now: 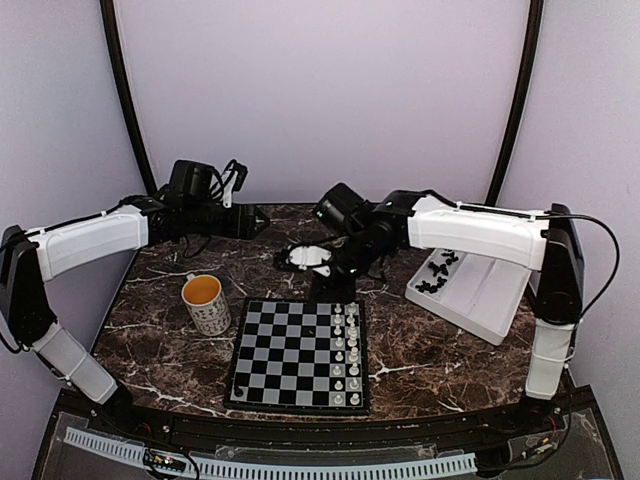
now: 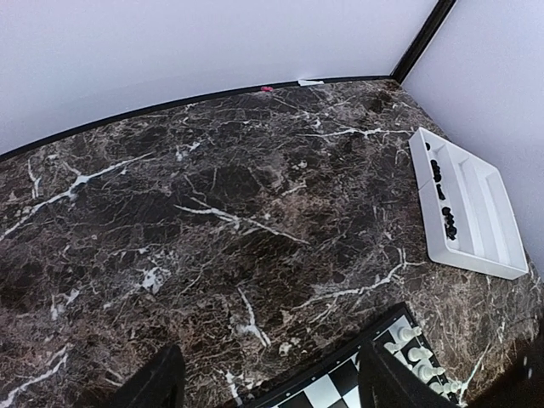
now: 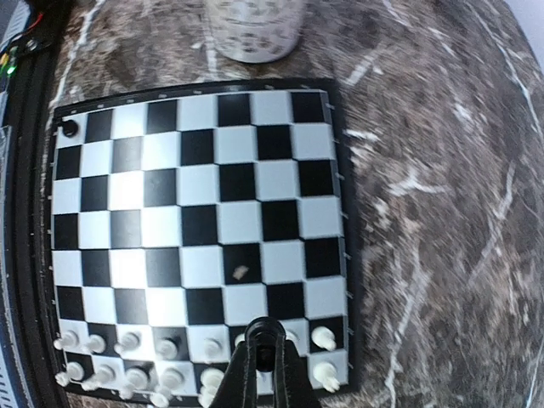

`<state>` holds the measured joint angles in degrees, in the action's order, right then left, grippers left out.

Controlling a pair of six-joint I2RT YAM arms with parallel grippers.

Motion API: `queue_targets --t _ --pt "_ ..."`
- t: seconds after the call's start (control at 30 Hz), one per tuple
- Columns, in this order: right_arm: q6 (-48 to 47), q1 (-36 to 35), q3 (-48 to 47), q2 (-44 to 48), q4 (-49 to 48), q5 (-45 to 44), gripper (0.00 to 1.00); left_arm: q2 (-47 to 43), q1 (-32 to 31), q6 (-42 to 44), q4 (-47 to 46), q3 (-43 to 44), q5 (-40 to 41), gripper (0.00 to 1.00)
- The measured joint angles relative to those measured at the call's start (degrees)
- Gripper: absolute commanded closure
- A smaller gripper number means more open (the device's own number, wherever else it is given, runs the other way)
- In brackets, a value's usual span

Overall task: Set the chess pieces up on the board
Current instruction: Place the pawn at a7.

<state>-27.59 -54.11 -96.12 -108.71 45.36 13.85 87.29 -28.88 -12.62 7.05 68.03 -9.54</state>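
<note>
Above the right side of the board, over the 2 files of white pieces, the right gripper hangs with its jaws clenched — whether a tiny piece is pinched at the tips cannot be told. The black chess pieces lie mostly in the white tray, right of the board and right of those jaws, so the right arm is clearly the nearer one; they are too small to give a long axis. 1 black piece stands on the board's near left corner, and the bare left files — the likely destination — lie leftward across the board from the jaws. The left gripper hovers over the far left of the table, jaws released, holding nothing.
</note>
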Motion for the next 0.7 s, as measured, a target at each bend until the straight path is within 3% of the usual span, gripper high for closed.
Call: queue_targets --t 0.33,0.7 --pt "-3.69 -16.22 -1.99 -11.26 0.00 -1.03 1.00 -3.02 1.31 1.49 1.03 -0.59 3.06 0.27" --pt "-4.44 -20.72 -17.40 -22.58 2.16 -1.25 1.00 -3.37 8.52 0.94 1.84 -4.00 -1.97 0.27"
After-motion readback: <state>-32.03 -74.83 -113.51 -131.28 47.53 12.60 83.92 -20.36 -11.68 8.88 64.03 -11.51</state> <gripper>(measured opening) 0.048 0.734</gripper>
